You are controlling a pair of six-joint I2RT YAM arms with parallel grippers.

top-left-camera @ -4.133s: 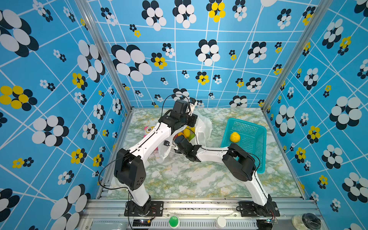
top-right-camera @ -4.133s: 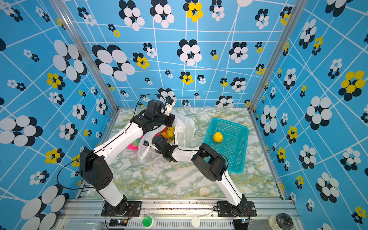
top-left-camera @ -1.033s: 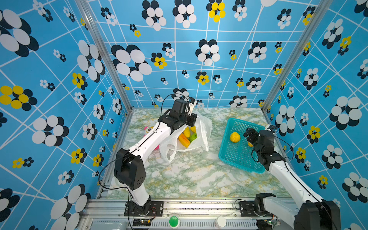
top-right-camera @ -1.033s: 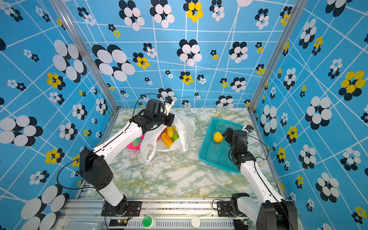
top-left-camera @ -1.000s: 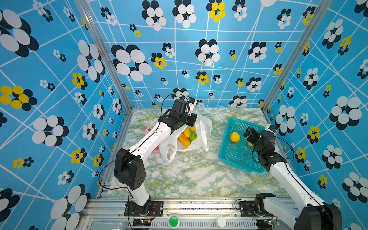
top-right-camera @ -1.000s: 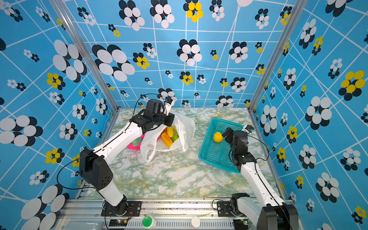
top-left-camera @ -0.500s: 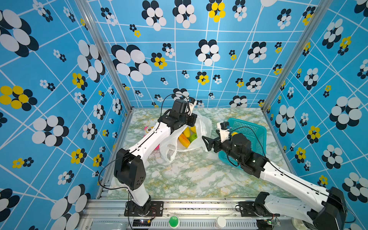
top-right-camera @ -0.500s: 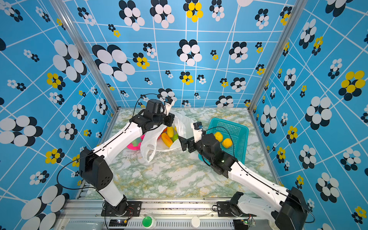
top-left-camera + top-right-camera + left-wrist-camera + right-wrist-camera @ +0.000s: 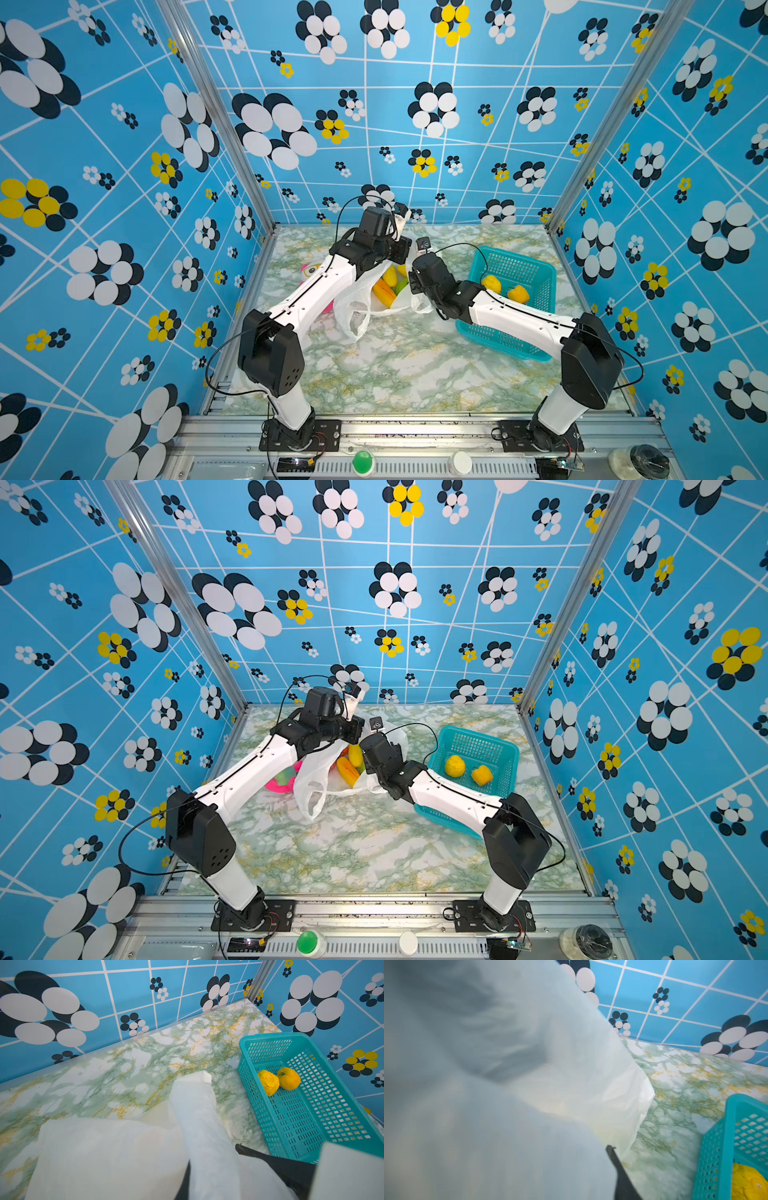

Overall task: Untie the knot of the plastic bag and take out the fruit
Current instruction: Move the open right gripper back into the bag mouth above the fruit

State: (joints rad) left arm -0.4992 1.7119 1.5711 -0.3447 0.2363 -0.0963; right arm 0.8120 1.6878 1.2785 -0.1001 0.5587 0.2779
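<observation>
Right gripper (image 9: pixel 412 287), over the teal basket (image 9: pixel 540 266) a second ago, now sits at the mouth of the plastic bag (image 9: pixel 347 297), jaws' opening indiscernible; left gripper (image 9: pixel 403 251) has jaws clamped on its raised handle; two fruit (image 9: pixel 491 282) basketed, more bagged.

The right gripper (image 9: pixel 412 289), over the basket (image 9: pixel 521 259) a second ago, now closes at the right edge of the plastic bag's mouth; the basket now holds a second yellow fruit (image 9: pixel 518 294)

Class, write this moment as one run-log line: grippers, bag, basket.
left gripper: shut on plastic bag | right gripper: at bag mouth, jaws hidden | teal basket: two yellow fruit | bag: orange, yellow, green fruit inside
</observation>
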